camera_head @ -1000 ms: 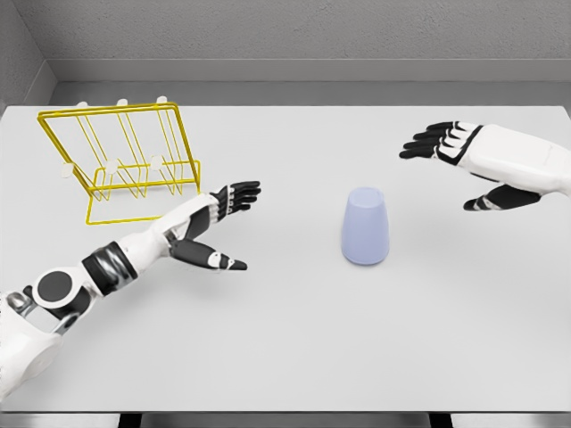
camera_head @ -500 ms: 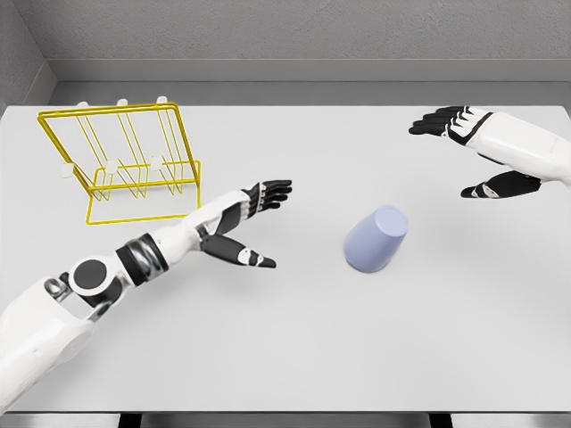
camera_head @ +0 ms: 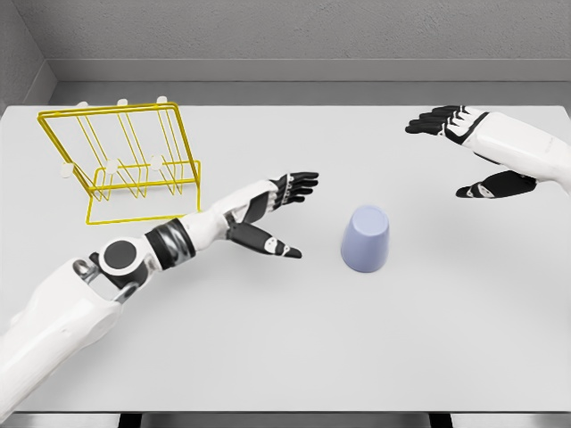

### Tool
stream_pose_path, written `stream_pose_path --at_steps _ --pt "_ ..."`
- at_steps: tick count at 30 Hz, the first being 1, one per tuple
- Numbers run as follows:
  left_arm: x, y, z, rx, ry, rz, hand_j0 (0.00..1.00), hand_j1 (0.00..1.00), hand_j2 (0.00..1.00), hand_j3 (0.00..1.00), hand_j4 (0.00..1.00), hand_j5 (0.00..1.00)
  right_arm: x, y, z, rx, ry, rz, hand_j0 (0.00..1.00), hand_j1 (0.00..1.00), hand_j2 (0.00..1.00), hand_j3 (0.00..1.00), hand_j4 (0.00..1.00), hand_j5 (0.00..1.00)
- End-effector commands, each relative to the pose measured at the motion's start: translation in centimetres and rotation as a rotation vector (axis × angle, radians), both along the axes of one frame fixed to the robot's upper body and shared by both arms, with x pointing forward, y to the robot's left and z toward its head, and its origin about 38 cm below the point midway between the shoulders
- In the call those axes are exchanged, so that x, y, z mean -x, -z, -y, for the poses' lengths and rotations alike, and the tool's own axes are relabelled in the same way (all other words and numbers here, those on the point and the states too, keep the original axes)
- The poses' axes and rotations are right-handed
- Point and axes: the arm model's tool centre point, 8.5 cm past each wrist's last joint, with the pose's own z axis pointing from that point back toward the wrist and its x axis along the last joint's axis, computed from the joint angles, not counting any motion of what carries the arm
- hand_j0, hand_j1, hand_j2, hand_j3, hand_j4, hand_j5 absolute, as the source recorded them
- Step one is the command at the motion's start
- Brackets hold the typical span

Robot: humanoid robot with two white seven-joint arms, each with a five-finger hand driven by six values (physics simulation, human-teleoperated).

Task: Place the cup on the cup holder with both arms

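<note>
The cup [camera_head: 365, 237] tipped half a second ago and now it's settled mouth-down again, right of the yellow rack [camera_head: 120, 160] on the table [camera_head: 294, 357]. Your left hand [camera_head: 275, 212] has crept closer to the cup, fingers spread, holding nothing, not touching yet. Your right hand [camera_head: 468, 147] hangs open, well off the cup.

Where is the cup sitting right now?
In the head view, the cup stands upside down on the table, right of centre, between the open left hand and the farther right hand, untouched.
</note>
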Motion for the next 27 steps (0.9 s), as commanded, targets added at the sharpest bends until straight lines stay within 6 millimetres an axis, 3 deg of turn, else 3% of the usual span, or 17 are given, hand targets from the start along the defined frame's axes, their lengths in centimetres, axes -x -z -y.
stream_pose_path --at_steps 1,17,18,27 --pt "0.0 0.1 0.3 0.002 0.002 -0.012 1.00 1.00 1.00 1.00 1.00 1.00 0.0 0.0 0.0 -0.008 0.000 -0.002 1.00 1.00 1.00 1.00 1.00 1.00" --pt "0.0 0.1 0.3 0.002 0.002 -0.012 1.00 1.00 1.00 1.00 1.00 1.00 0.0 0.0 0.0 -0.008 0.000 -0.002 1.00 1.00 1.00 1.00 1.00 1.00" --pt "-0.4 -0.2 6.2 0.024 0.076 -0.033 1.00 1.00 1.00 1.00 1.00 1.00 0.1 0.1 -0.6 -0.022 -0.012 0.000 1.00 1.00 1.00 1.00 1.00 1.00" --pt "-0.4 -0.2 6.2 0.024 0.076 -0.033 1.00 1.00 1.00 1.00 1.00 1.00 0.1 0.1 -0.6 -0.022 -0.012 0.000 1.00 1.00 1.00 1.00 1.00 1.00"
